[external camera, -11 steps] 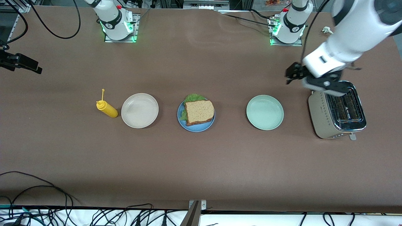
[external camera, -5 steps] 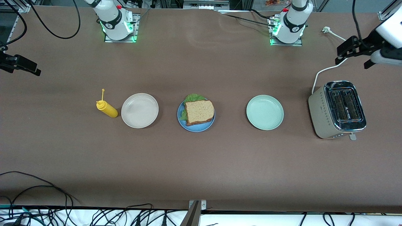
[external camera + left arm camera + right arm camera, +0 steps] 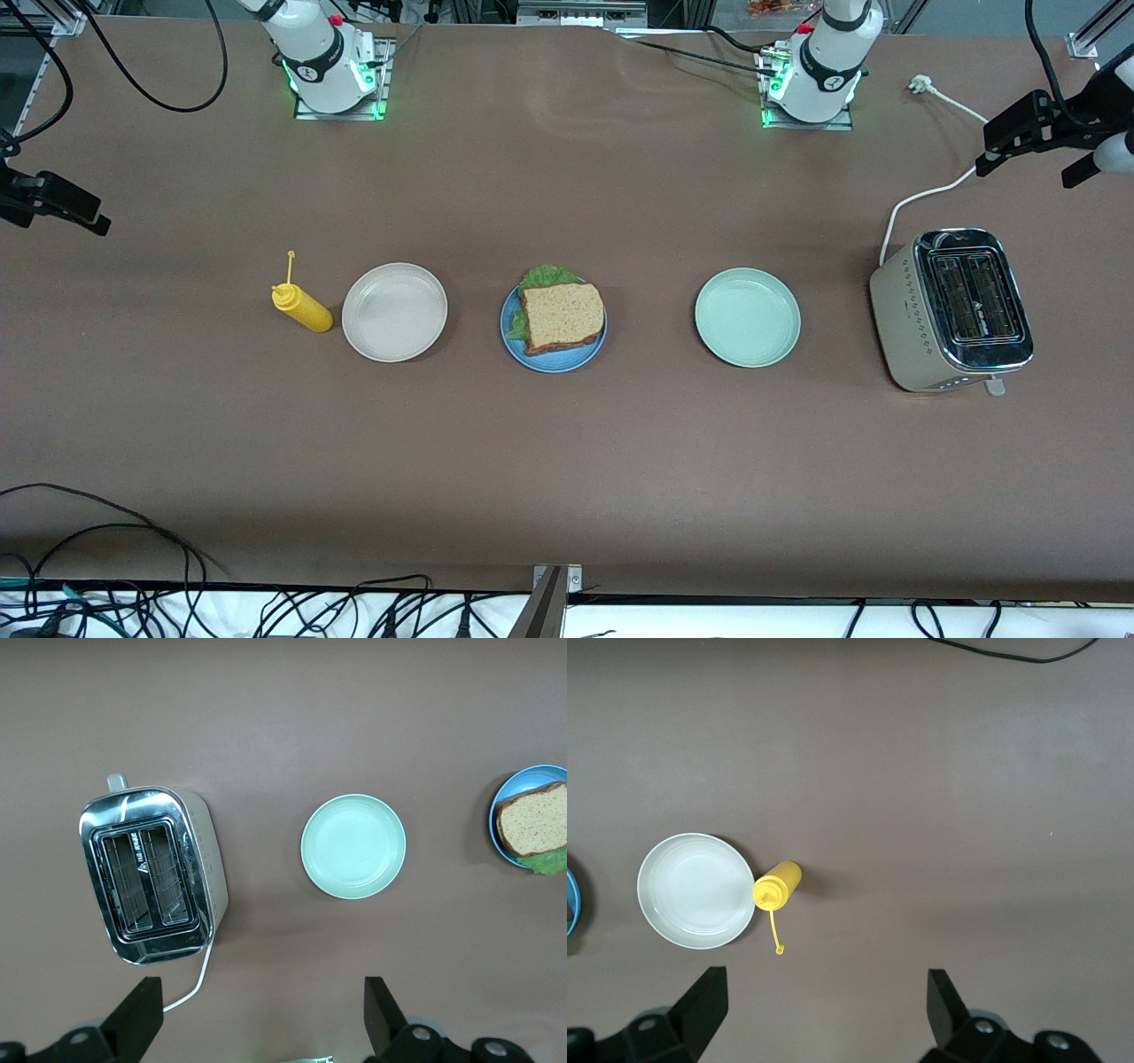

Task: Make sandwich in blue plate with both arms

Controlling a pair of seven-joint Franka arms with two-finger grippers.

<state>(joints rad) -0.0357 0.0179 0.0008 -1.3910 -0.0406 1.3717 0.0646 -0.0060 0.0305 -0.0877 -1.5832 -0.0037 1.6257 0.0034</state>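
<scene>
A matte brown table (image 3: 567, 461) fills nearly the whole front view, its surface plain and unmarked. Along the bottom edge of the frame black cables (image 3: 106, 594) tangle over a white strip, and a thin metal post (image 3: 547, 602) rises at bottom centre. At the top edge, two white arm bases (image 3: 330, 66) glow green at their feet.

At the centre of the frame sits the round, shallow blue plate (image 3: 554, 360), carrying the sandwich (image 3: 562, 315): a brown wholegrain slice on top with ruffled green lettuce showing at its upper edge. In a row with it, toward the right arm's end of the table, stand a beige round plate (image 3: 394, 312) and, just beside that, a yellow squeeze bottle (image 3: 301, 306) lying tilted. Toward the left arm's end stand a pale green round plate (image 3: 747, 317) and a beige toaster with a chrome top (image 3: 952, 308), its white cord (image 3: 930, 190) trailing toward the upper right.

The left tool (image 3: 1036, 142) hangs at the upper right edge of the frame, above the table near the cord; in its wrist view its black fingers (image 3: 137, 1019) stand wide apart, holding nothing. The right tool (image 3: 53, 199) hangs at the upper left edge, fingers (image 3: 700, 1005) likewise spread wide and empty.
</scene>
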